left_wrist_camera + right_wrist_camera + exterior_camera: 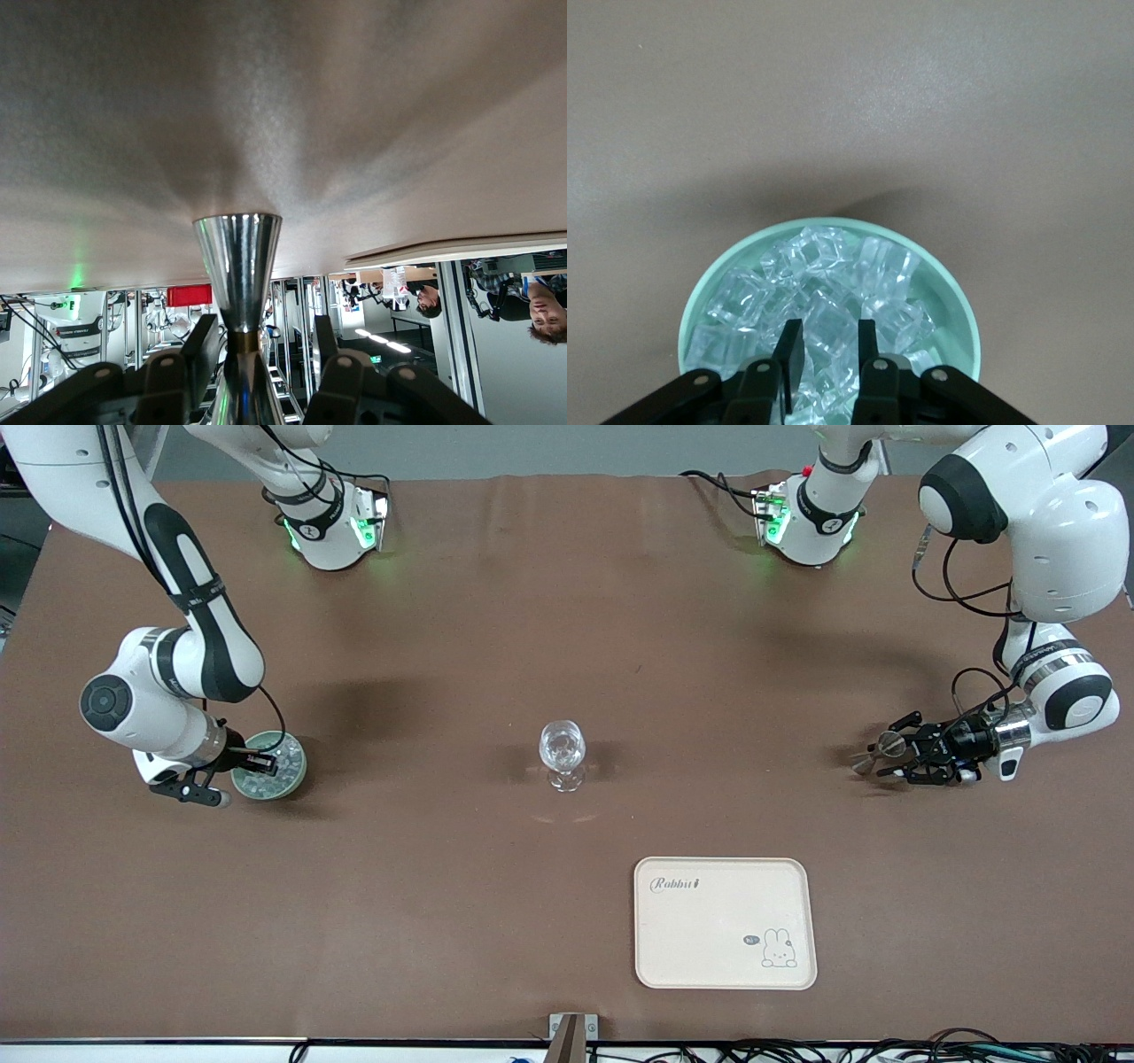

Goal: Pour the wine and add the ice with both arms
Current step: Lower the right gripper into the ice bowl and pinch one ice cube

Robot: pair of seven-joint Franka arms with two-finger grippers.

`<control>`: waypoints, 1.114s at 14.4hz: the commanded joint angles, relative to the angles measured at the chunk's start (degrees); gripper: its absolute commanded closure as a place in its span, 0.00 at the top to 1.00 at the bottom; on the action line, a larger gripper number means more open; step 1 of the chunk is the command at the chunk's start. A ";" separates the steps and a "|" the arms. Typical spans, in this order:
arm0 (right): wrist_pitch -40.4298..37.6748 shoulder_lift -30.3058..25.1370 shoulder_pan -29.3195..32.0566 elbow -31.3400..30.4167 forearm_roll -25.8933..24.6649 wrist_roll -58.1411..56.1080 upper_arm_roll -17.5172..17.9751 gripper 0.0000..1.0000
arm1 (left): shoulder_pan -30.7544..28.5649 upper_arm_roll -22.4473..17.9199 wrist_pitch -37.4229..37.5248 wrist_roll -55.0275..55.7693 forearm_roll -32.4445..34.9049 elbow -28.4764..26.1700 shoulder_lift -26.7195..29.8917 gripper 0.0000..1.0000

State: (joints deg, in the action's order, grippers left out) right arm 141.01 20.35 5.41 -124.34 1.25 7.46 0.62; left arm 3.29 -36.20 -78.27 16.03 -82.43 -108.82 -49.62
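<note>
Brown bench (443, 646) is stretching under both my claws. My right claw (824, 341) is dipping into the green bowl (700, 292), closing on one cube of the ice (833, 323). My left claw (890, 757) is open sideways around a shiny metal cone (237, 257), low over the bench.

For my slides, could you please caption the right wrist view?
Right gripper lowered into the green bowl, its fingers straddling one cube of the ice.
</note>
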 commanded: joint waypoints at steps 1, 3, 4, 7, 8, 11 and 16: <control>0.85 0.48 0.83 -1.17 0.86 -0.52 0.70 0.01 | 0.58 -0.19 0.31 0.76 -1.77 -0.26 0.40 0.51; 0.15 0.39 0.65 -0.73 0.86 -0.34 0.70 0.00 | 0.58 -0.19 0.22 0.76 -1.77 -0.34 0.32 0.51; -0.90 0.30 0.56 -0.03 0.86 -0.34 0.70 0.00 | 0.66 -0.19 0.22 0.76 -1.77 -0.43 0.32 0.51; -12.13 -0.40 0.47 6.63 0.86 -0.52 0.61 0.00 | 0.66 0.07 0.22 0.58 -1.86 -0.52 0.40 0.51; -13.82 -0.31 0.56 7.96 0.86 -0.52 0.61 0.00 | 1.19 0.08 0.13 0.58 -1.77 -0.52 0.49 0.51; -14.27 -0.31 0.47 7.89 0.86 -0.43 0.61 0.12 | 1.10 0.08 0.22 -0.03 -1.77 -0.96 0.49 0.41; -13.66 -0.22 0.39 5.52 1.56 -0.43 0.79 0.73 | 0.31 0.08 0.66 -0.65 -1.60 -0.78 0.40 0.08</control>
State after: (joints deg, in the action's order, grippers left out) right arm 126.88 20.44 5.40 -117.27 1.37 7.45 0.88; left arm 3.92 -36.02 -78.29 15.82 -82.97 -109.14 -49.62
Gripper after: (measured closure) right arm 0.604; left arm 0.775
